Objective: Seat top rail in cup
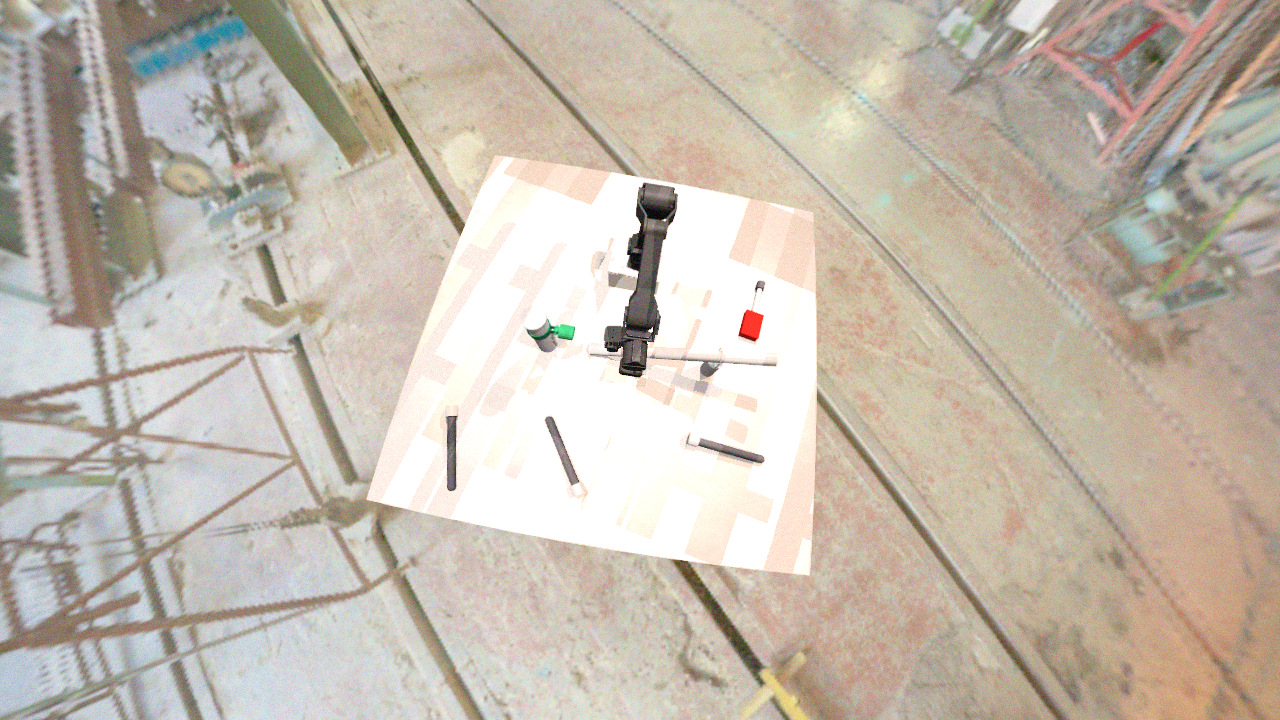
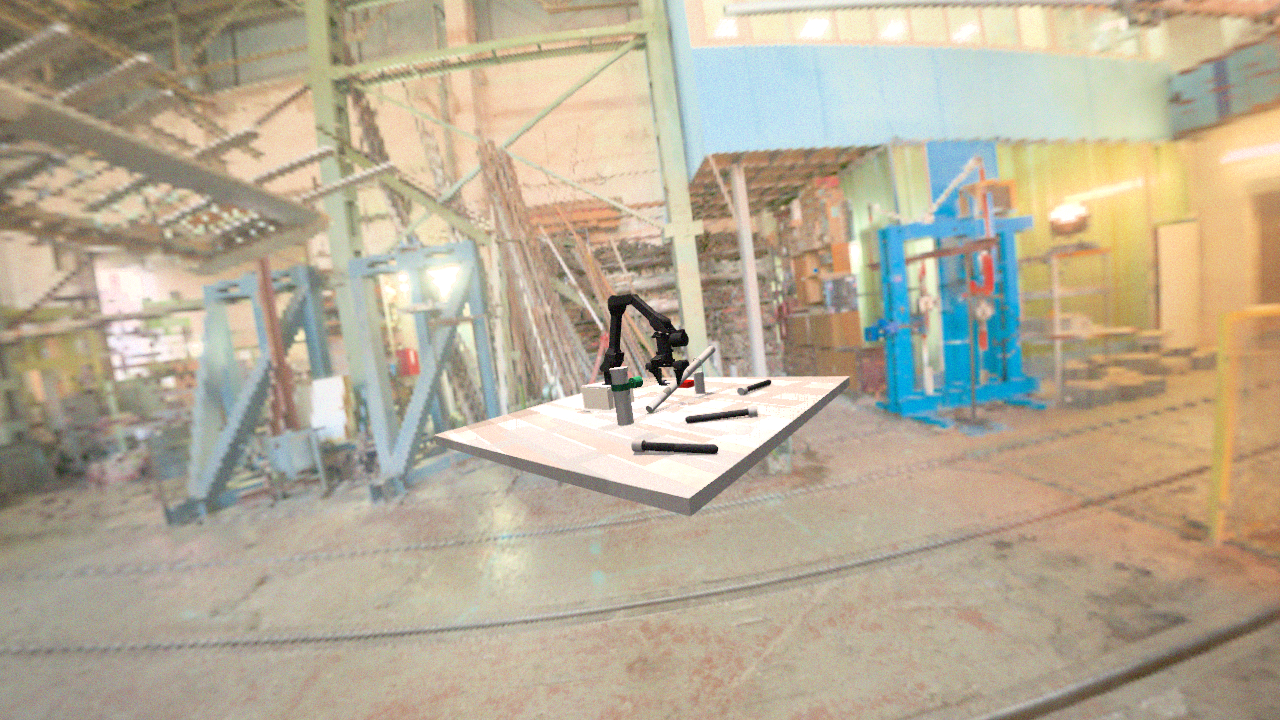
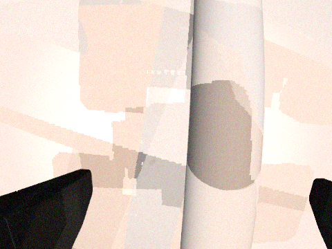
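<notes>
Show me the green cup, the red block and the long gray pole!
green cup (image 1: 565, 332) (image 2: 634, 382): top and exterior views, on its outside.
red block (image 1: 750, 325) (image 2: 687, 384): top and exterior views, on its red body.
long gray pole (image 1: 682, 355) (image 2: 666, 394) (image 3: 223, 138): top, exterior and wrist views, along its round side.

The black arm (image 1: 646, 268) (image 2: 640, 308) arches forward, its hand (image 1: 631, 368) (image 2: 667, 382) (image 3: 207, 188) pointing down with fingers spread wide

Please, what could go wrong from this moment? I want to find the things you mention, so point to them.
The rail (image 1: 684, 354) (image 2: 682, 380) (image 3: 225, 131) is off-centre between the open fingers (image 1: 632, 371) (image 2: 668, 380), so closing might push it sideways. It slopes, with its low end short of the green cup (image 1: 564, 332) (image 2: 634, 382); pushed along this slope, it could miss the cup.
</notes>
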`<state>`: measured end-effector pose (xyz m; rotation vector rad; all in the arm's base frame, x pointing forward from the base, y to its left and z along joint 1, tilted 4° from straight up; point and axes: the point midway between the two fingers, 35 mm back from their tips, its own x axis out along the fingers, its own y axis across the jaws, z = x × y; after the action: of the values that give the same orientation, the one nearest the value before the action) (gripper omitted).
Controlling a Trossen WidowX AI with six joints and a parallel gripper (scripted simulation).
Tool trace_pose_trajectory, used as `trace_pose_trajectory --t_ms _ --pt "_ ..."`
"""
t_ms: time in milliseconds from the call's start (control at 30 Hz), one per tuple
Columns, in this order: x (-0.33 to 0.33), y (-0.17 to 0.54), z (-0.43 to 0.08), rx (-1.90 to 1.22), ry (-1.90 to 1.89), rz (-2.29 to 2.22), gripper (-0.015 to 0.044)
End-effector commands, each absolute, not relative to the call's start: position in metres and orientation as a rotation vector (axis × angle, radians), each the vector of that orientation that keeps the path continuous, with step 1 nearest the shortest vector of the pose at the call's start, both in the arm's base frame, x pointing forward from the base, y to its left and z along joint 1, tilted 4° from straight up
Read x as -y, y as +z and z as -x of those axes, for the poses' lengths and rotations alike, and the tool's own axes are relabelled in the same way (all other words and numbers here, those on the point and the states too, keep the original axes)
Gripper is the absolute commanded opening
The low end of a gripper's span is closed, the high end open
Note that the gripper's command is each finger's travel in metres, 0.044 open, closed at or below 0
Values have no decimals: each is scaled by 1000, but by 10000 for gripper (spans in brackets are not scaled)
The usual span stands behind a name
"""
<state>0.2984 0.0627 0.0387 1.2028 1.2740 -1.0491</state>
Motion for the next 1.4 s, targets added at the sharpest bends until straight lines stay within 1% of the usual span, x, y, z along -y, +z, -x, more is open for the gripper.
trace_pose_trajectory --t_ms 0,1000,1300,1367 --pt "-63 30 -298 -1275 -1059 -1198 440" --pt "-66 -15 -298 -1275 -1060 -1199 440" --pt "-66 -15 -298 -1275 -1060 -1200 204" --pt "-66 -15 -298 -1275 -1060 -1200 190"
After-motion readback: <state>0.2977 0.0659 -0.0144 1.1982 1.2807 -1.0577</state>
